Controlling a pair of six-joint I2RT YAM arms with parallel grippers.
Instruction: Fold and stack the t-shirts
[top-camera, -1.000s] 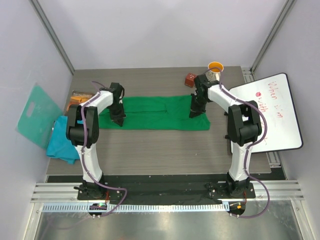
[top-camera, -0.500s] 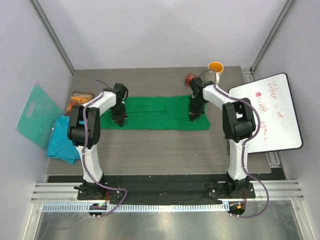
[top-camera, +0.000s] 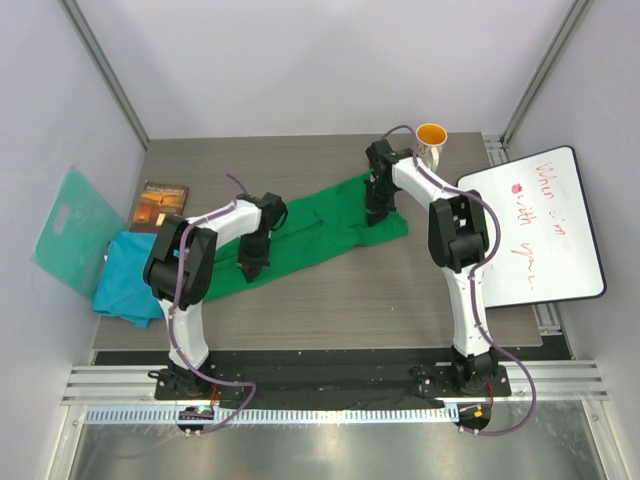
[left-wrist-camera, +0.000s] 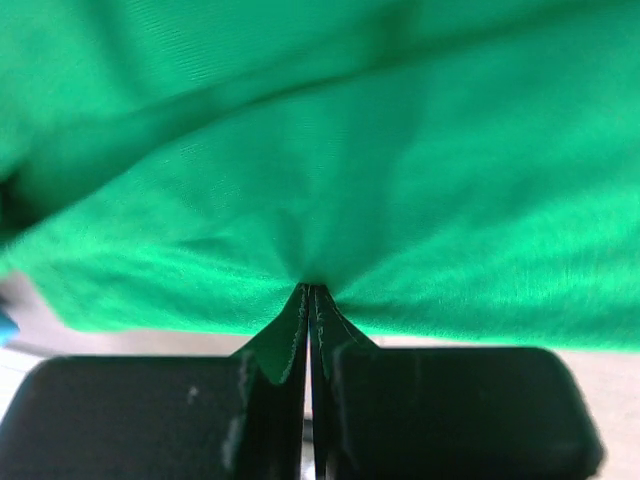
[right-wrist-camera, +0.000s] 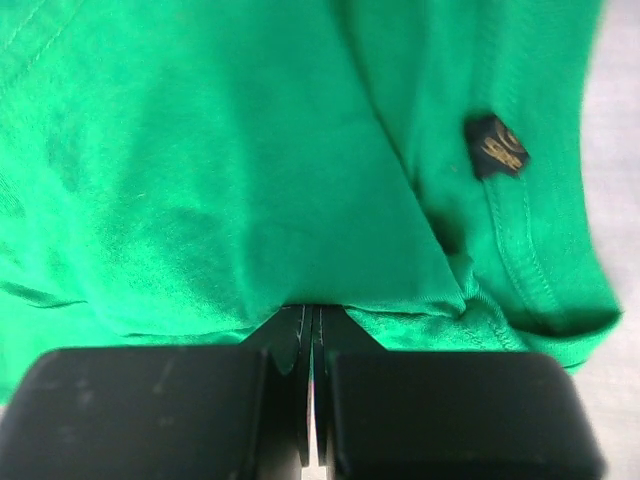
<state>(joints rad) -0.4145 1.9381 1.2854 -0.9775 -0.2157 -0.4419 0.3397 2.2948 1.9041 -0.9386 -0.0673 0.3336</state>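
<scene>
grip at both ends of the green shirt (top-camera: 320, 225), which slants across the table (top-camera: 330, 300)

nearest, at the table's left edge, the teal shirt (top-camera: 125, 285) lies folded, close to the green one. next comes the left gripper (top-camera: 250, 268) — its jaws are pressed flat together on a fold at the shirt's near-left end, and the cloth fans out from the fingertips in the left wrist view. from there the shirt runs up and right, rumpled, to the right gripper (top-camera: 374, 213), likewise clamped tight on the cloth edge at the far-right end, with a small dark label (right-wrist-camera: 495, 146) beside its grip. further back — a book (top-camera: 163, 203) at left just beyond the teal shirt and a mug (top-camera: 431, 140) at the far right corner. a whiteboard (top-camera: 535, 225) lies off the table's right side, and a teal board (top-camera: 68, 230) leans at the left wall.
</scene>
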